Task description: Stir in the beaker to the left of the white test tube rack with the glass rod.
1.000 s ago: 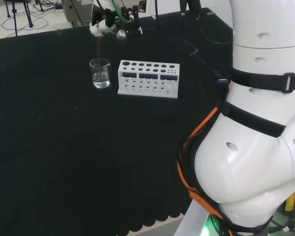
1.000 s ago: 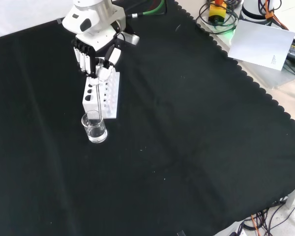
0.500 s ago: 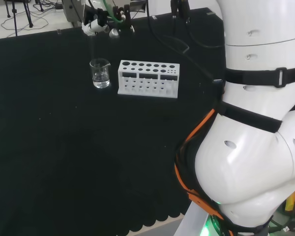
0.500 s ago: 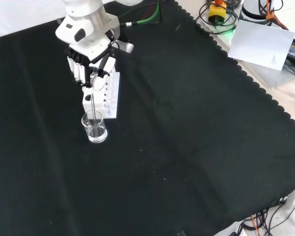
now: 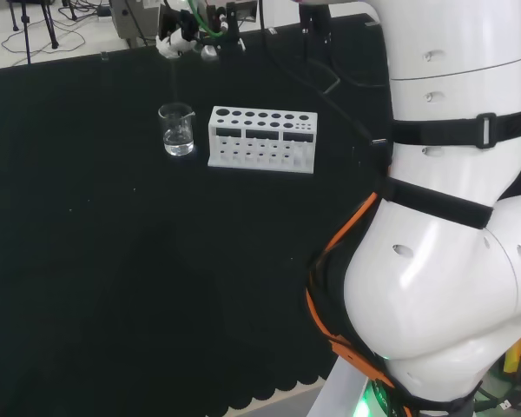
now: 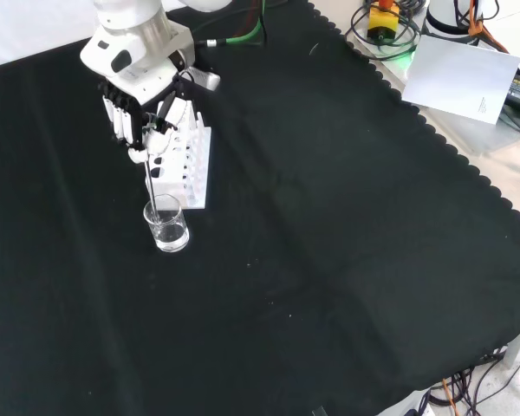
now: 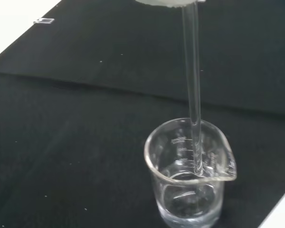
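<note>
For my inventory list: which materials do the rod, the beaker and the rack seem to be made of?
Rod: clear and smooth, probably glass.
Beaker: transparent, with printed marks and a spout; glass or clear plastic, I cannot tell which.
Rack: opaque white and matte, with holes; likely plastic.

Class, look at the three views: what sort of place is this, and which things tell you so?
Most likely a robotics lab set up for chemistry tasks: a glass beaker, a white test tube rack, and a robot hand holding a glass rod.
</note>
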Controlling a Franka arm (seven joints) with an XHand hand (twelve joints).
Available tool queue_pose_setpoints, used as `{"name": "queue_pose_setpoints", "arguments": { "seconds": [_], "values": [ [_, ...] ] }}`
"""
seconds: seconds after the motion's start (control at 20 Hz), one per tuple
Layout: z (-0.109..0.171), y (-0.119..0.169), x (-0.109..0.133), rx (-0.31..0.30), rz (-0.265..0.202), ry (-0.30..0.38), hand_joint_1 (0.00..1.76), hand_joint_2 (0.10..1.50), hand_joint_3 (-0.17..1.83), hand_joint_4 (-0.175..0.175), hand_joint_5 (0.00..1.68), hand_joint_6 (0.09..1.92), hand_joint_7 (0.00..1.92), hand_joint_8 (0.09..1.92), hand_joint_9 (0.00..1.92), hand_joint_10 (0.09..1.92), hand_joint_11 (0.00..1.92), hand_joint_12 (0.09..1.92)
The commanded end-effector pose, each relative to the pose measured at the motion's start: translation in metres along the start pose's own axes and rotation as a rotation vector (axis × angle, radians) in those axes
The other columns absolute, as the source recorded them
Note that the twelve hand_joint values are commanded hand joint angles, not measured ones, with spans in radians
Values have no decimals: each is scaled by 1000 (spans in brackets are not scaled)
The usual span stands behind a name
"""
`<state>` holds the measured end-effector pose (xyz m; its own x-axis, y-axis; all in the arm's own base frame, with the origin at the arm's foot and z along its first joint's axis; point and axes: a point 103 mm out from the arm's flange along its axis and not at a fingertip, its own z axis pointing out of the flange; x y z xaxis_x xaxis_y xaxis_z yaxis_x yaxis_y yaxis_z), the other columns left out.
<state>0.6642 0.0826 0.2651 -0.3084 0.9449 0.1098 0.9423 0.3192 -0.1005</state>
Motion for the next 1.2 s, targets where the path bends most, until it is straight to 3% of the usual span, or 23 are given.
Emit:
{"name": "queue_pose_setpoints", "arguments": {
  "seconds": [0.05,0.5,0.75,0.9,1.2],
  "values": [
    [-12,-31,-17,-3,66,-11,1306,1105,-175,-175,1376,87,1179,1027,1748,739,1381,1002],
    [-5,-25,27,30,-13,-16,1306,1105,-175,-175,1376,87,1178,1028,1750,740,1381,1002],
    [5,-10,56,15,-67,-22,1306,1105,-175,-175,1376,87,1178,1028,1750,741,1381,1002],
    [9,-4,57,18,-75,-19,1306,1105,-175,-175,1376,87,1178,1028,1751,741,1382,1003],
    [6,4,28,14,-42,-14,1306,1105,-175,-175,1376,87,1178,1028,1751,742,1382,1003]
  ]
}}
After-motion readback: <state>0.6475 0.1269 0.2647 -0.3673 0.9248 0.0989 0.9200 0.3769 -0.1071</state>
